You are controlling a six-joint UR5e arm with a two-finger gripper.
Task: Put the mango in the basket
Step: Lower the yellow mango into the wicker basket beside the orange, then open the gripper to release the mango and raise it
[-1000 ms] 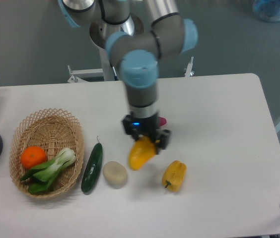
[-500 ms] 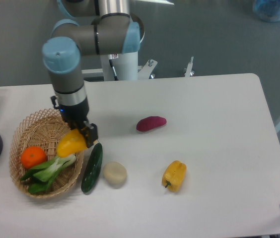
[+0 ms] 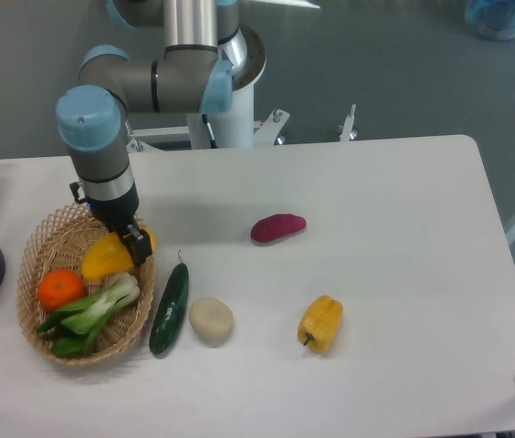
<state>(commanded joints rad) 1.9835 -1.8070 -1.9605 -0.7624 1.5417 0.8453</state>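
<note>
The gripper (image 3: pixel 122 239) has carried the mango (image 3: pixel 109 257) further left, now over the basket (image 3: pixel 47 239) interior, clamped on it. Inside the basket: orange (image 3: pixel 60 288), bok choy (image 3: pixel 93 311). Cucumber (image 3: pixel 169 307) lies just right of the basket.

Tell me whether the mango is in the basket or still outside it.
Inside the rim, not released. The mango hangs over the basket interior, above the orange, with the gripper shut on it.

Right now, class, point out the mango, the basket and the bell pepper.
mango (image 3: pixel 104 258), fixed camera view, middle of its yellow body
basket (image 3: pixel 57 228), fixed camera view, bare woven wall at the back
bell pepper (image 3: pixel 321 322), fixed camera view, centre of its lobed body
</note>
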